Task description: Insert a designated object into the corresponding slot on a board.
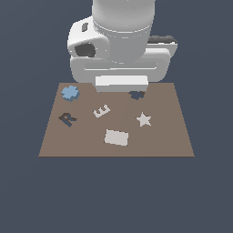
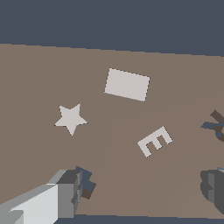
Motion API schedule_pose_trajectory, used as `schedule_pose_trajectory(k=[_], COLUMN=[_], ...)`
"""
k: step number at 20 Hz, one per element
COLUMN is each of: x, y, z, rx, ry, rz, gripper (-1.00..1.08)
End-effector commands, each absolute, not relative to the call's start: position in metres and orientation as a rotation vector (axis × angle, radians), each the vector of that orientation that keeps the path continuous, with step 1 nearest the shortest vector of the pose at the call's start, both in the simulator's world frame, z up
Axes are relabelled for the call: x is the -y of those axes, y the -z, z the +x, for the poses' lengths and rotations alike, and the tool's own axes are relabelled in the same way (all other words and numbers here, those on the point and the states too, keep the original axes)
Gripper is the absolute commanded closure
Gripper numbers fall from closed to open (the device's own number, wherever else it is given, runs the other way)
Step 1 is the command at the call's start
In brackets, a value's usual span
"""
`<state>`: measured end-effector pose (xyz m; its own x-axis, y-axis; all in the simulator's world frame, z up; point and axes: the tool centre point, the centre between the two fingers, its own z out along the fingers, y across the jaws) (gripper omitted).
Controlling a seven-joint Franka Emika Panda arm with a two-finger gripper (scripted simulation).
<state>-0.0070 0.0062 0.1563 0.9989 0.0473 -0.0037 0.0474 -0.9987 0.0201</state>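
Note:
The light blue gear-shaped piece [image 1: 70, 93] lies on the brown board [image 1: 168, 136] near its far corner, at the exterior view's left. The dark navy gear slot [image 1: 136, 94] is at the far edge, toward the right, partly hidden by my hand. In the wrist view the slot [image 2: 88, 186] peeks out beside one finger [image 2: 65, 194]; the other finger [image 2: 212, 186] is far from it. My gripper [image 2: 139, 191] is open and empty, above the board's far edge between the piece and the slot. The blue piece is almost entirely hidden in the wrist view.
On the board are a dark letter R [image 1: 68, 119], a white letter E [image 1: 101, 110], a white star [image 1: 144, 119] and a white rectangle [image 1: 116, 137]. The arm's bulky white body [image 1: 120, 41] stands over the far edge.

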Motion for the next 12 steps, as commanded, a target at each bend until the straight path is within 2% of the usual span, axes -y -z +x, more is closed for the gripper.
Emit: schedule_pose_trajectory(k=[1, 6, 12], x=[-0.006, 0.005, 0.048], y=[-0.156, -0.151, -0.128], z=[-0.007, -0.010, -0.023], rx=[-0.074, -0.042, 0.080], ry=[0.005, 0.005, 0.003], rz=[3.121, 3.122, 3.124], gripper=[-0.92, -0.92, -0.92])
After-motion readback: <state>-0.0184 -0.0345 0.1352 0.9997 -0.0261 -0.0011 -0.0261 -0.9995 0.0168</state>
